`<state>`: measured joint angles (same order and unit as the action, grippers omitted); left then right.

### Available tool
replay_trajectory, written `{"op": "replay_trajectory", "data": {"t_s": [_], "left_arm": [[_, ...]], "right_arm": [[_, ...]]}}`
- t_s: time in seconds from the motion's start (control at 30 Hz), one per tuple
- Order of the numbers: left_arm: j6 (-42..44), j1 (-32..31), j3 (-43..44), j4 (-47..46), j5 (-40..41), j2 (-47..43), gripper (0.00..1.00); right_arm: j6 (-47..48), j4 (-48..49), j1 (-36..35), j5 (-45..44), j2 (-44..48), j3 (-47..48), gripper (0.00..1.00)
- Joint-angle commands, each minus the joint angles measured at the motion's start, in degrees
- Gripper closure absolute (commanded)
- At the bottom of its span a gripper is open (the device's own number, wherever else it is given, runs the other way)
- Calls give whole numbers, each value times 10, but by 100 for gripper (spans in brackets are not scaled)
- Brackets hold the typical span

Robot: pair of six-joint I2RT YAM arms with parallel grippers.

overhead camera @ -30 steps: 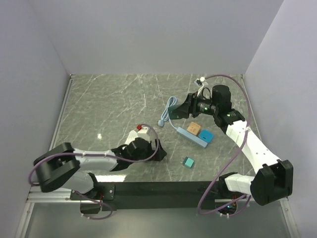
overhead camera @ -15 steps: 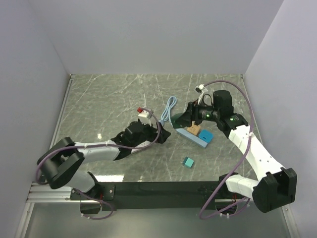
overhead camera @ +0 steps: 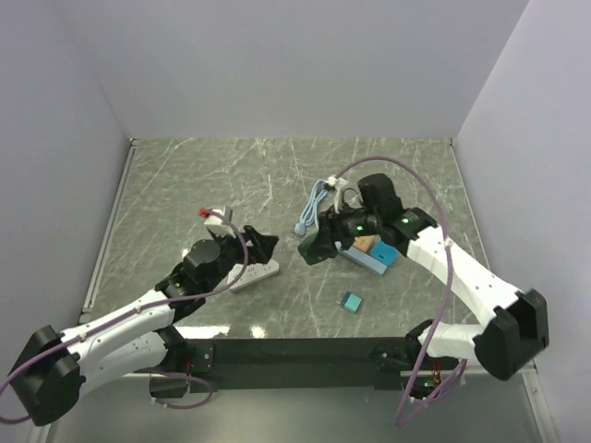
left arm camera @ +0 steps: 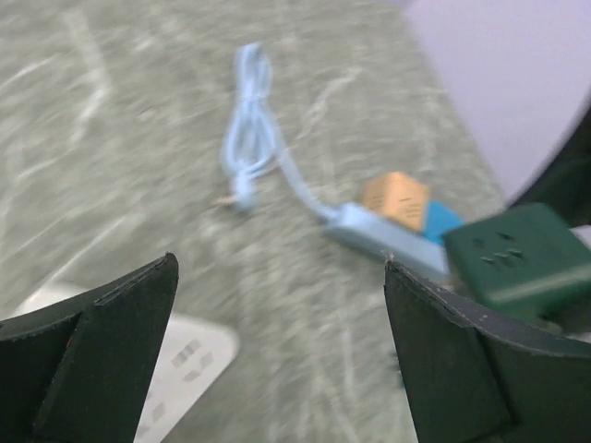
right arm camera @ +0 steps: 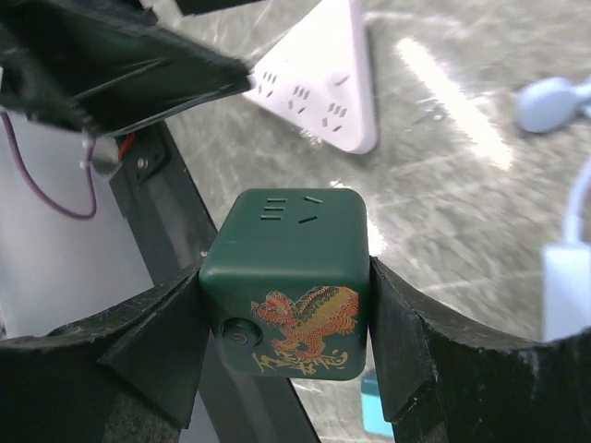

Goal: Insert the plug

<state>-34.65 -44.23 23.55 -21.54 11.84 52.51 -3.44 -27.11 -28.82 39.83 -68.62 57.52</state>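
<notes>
Right gripper (right arm camera: 286, 318): clamped on the dark green cube-shaped plug adapter with a red and gold dragon print (right arm camera: 284, 277). There's a finger on each side, and the slotted face is tilted toward the wrist camera.

Green cube spot: looks like it's held up off the table, between the two strips. In the top view it's right by the left end of the light blue one.

Left gripper (left arm camera: 277, 369): fingers spread wide with nothing between them, raised well above the white strip.

White flat power strip (overhead camera: 251, 273): lying on the grey-green marble-look tabletop (overhead camera: 185, 185), socket rows facing up, partly under the left gripper.

Light blue power strip (overhead camera: 374, 263): right of centre, with an orange cube (overhead camera: 367, 242) and a bright blue cube (overhead camera: 385, 251) side by side against its far long side.

Light blue cable (overhead camera: 318, 198): coiled up behind that strip, loose end resting on the table.

Small teal cube (overhead camera: 350, 301): on its own toward the near edge, apart from both strips.
</notes>
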Motion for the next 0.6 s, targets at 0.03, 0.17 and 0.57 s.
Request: {"op": "replay_trajectory", "data": {"t_s": [0.03, 0.17, 0.57], "left_arm": [[-47, 24, -50, 85, 44, -63, 1], [-68, 31, -83, 98, 34, -94, 1], [-103, 32, -129, 141, 53, -125, 1]], "right_arm": [[18, -2, -37, -35, -54, 68, 100], [29, -27, -74, -53, -105, 109, 100], [35, -14, -100, -60, -179, 138, 100]]}}
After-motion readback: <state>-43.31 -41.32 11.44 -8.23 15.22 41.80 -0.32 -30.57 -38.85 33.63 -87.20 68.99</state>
